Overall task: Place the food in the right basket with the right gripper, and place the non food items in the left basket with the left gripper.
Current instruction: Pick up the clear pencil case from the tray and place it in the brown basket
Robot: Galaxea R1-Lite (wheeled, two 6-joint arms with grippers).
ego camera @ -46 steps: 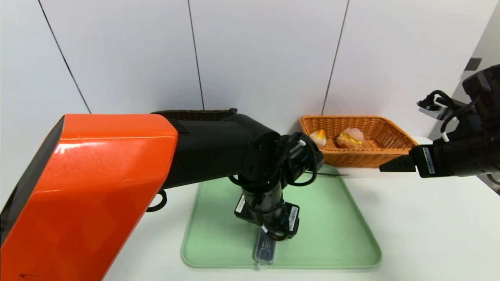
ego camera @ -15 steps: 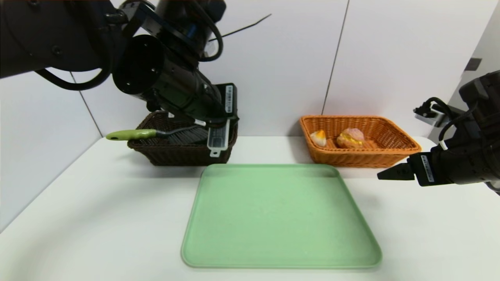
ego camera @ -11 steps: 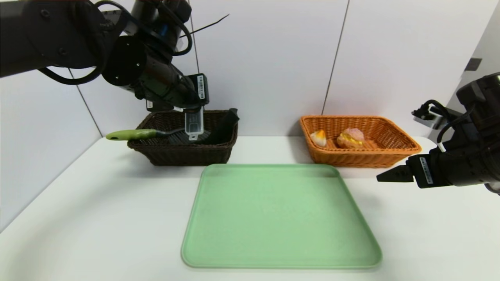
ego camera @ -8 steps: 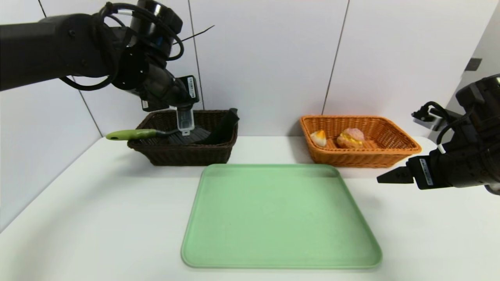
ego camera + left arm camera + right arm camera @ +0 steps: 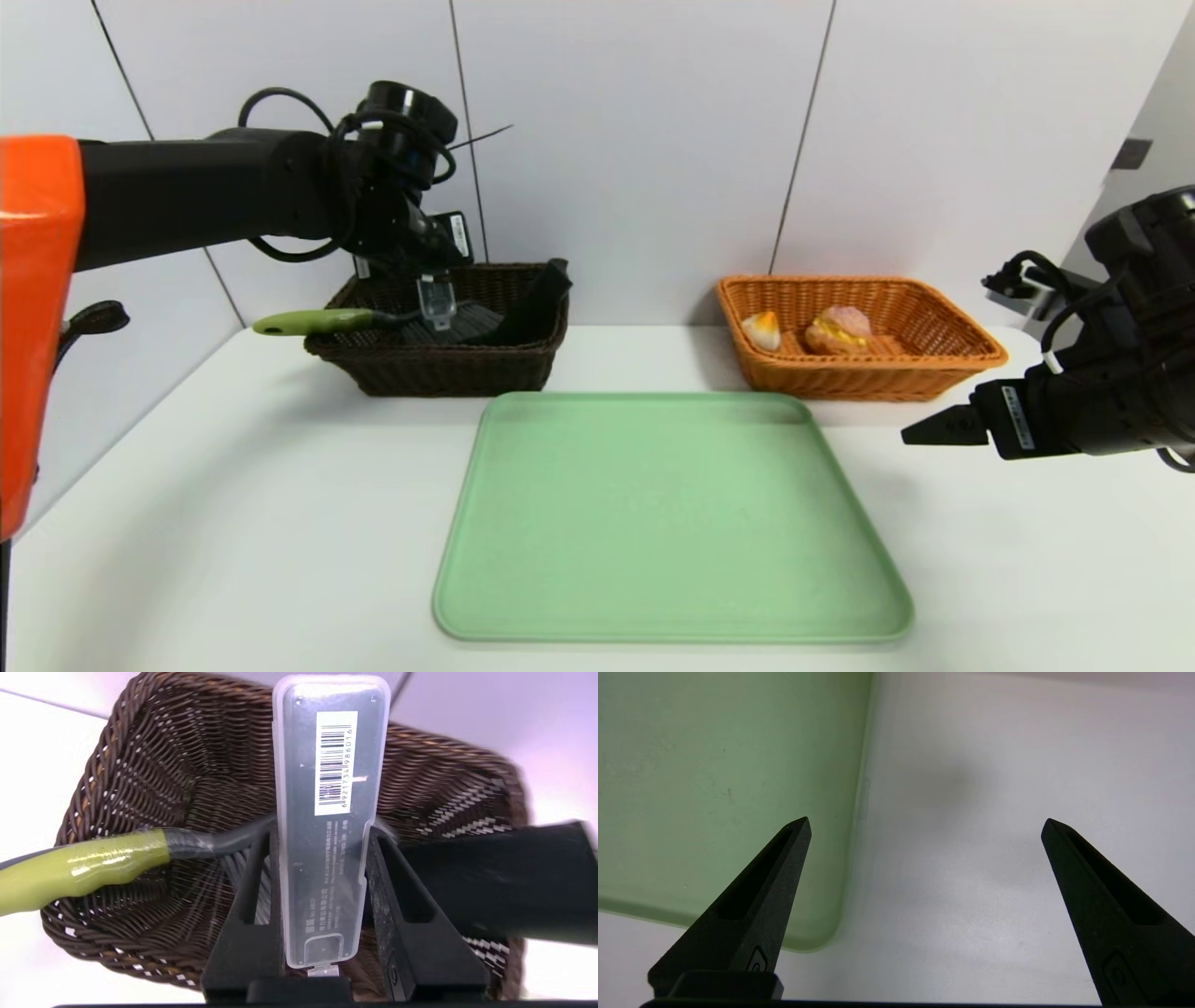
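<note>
Spreading from near to far, a white tabletop (image 5: 233, 523) meets a pale panelled wall (image 5: 635, 140), and a flat mint-green plastic tray (image 5: 667, 513) lies at the near centre. At the far left stands the rectangular dark brown woven wicker basket (image 5: 439, 369); at the far right, well apart, the rectangular orange-tan woven wicker basket (image 5: 864, 369) holds a pale bun with an orange top (image 5: 762, 329) and a pinkish-brown cream puff with yellow filling (image 5: 837, 331). The left gripper (image 5: 322, 835) hangs over the dark basket, its jaws clamped on a slim grey translucent case with a white barcode label (image 5: 329, 812), which points down into the basket. Inside lie a grey-bristled hand brush whose green handle (image 5: 313, 322) juts over the left rim, and a long black soft pouch (image 5: 537, 299) leaning at the right end. The case hides part of the brush head. The right gripper (image 5: 924, 826) waits at the right above the table beside the tray's corner, jaws spread wide, holding nothing.
</note>
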